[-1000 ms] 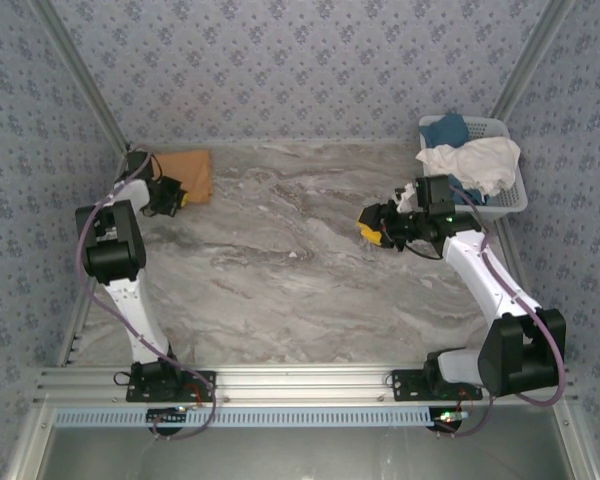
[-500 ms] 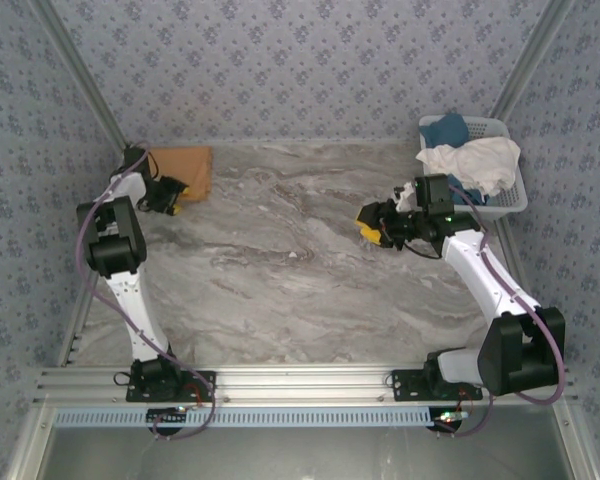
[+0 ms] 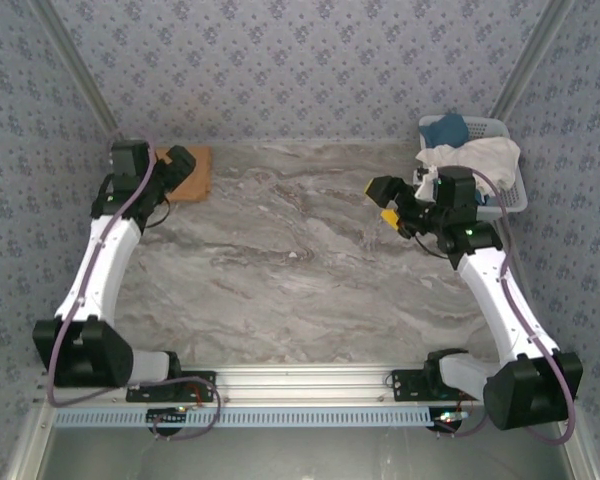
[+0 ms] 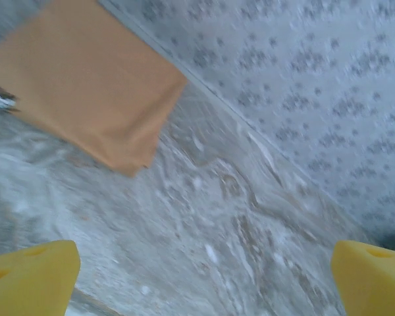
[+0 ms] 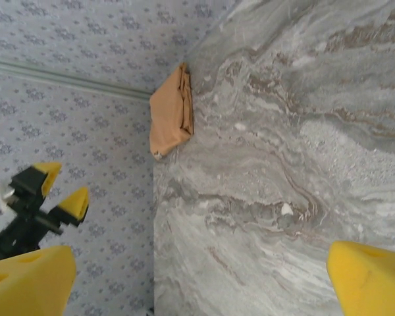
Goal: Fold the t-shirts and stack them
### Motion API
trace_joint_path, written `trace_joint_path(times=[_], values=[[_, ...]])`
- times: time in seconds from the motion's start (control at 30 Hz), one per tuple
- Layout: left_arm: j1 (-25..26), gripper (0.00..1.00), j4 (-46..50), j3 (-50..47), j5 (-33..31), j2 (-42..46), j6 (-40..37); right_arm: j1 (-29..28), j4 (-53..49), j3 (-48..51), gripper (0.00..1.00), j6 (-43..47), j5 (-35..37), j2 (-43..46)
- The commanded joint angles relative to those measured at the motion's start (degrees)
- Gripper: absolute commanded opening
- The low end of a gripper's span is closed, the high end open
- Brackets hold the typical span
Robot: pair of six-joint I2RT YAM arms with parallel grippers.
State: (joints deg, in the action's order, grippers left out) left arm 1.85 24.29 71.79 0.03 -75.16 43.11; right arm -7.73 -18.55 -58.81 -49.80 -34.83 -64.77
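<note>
- L gripper [image 4: 203,276], R gripper [image 5: 201,280]: jaws wide, empty.
- Orange t-shirt [image 3: 192,172]: folded, far-left corner.
- White t-shirt [image 3: 467,160] in basket [image 3: 518,195]: soft, light, I reckon; I'd pinch top fold.

Left arm stretched toward tabletop [image 3: 300,300] far-left corner; left end effector [image 3: 178,160] above it, fingers wide apart, empty. Right arm bent; right end effector [image 3: 385,199] above tabletop right side, fingers apart, empty.

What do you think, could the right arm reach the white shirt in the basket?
Probably yes: the right gripper is open near the basket, and the white shirt lies on top, uncovered.
</note>
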Motion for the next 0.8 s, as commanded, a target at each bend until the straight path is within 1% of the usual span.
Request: trace_joint_path(times=[0.0, 0.03, 0.07, 0.1, 0.13, 0.17, 0.2, 0.23, 0.3, 0.37, 0.4, 0.43, 0.47, 0.57, 0.67, 0.7, 0.73, 0.77], values=[[0.08, 0.98, 3.78, -4.54, -12.56, 2.23, 0.29, 0.88, -4.04, -2.65, 1.00, 2.70, 6.29, 2.19], [0.86, 0.98, 4.79, -5.52, -15.48, 3.94, 0.31, 1.03, -7.14, -3.56, 1.00, 4.44, 9.06, 2.68], [1.81, 0.98, 6.38, -6.06, -20.16, 5.34, 0.67, 1.15, -9.48, -4.33, 1.00, 5.82, 11.72, 2.88], [3.76, 0.98, 9.27, -6.50, -28.38, 6.62, 2.02, 1.31, -12.78, -5.34, 1.00, 7.89, 15.37, 2.85], [5.55, 0.98, 11.74, -7.51, -35.78, 7.80, 3.16, 1.31, -16.44, -6.41, 1.00, 9.15, 21.76, 2.69], [6.94, 0.98, 11.29, -9.67, -40.01, 9.10, 1.71, 1.23, -20.40, -7.12, 1.00, 9.80, 29.12, 2.35], [7.86, 0.98, 7.98, -13.33, -41.81, 11.23, -3.09, 1.22, -23.08, -6.78, 1.00, 10.03, 34.88, 2.11], [8.24, 0.98, 2.81, -17.80, -41.65, 13.34, -8.94, 1.86, -22.11, -4.74, 1.00, 13.14, 36.53, 2.55], [8.39, 0.98, -8.20, -27.02, -38.17, 17.04, -21.08, 3.74, -14.11, 1.81, 1.00, 20.83, 36.24, 4.52], [8.53, 0.98, -14.23, -34.22, -38.05, 19.01, -25.18, 2.61, -2.69, 11.37, 1.00, 28.05, 44.36, 7.82], [8.40, 0.98, -17.65, -37.86, -37.26, 19.37, -26.99, 1.74, 3.64, 16.36, 1.00, 32.31, 47.93, 9.76], [8.27, 0.98, -21.39, -41.23, -35.88, 19.59, -29.09, 1.33, 9.28, 21.43, 1.00, 34.73, 51.02, 11.40], [8.19, 0.98, -25.02, -43.81, -34.60, 19.76, -30.85, 1.32, 13.11, 25.01, 1.00, 35.96, 52.32, 12.32], [5.81, 0.98, -33.94, -48.99, -30.20, 17.32, -30.92, 2.00, 22.92, 32.89, 1.00, 38.74, 55.73, 11.03], [3.53, 0.98, -41.73, -49.95, -26.20, 10.30, -31.80, 3.01, 34.17, 38.01, 1.00, 41.05, 55.90, 5.59], [3.25, 0.98, -44.33, -49.95, -25.53, 7.87, -32.69, 3.20, 36.72, 38.64, 1.00, 41.50, 55.92, 3.67], [2.63, 0.98, -43.84, -48.40, -23.77, 6.05, -33.41, 3.48, 39.97, 39.16, 1.00, 42.05, 55.81, 1.34], [2.36, 0.98, -47.25, -48.09, -23.03, 3.76, -34.39, 3.68, 43.46, 39.59, 1.00, 42.93, 55.30, -1.47]])
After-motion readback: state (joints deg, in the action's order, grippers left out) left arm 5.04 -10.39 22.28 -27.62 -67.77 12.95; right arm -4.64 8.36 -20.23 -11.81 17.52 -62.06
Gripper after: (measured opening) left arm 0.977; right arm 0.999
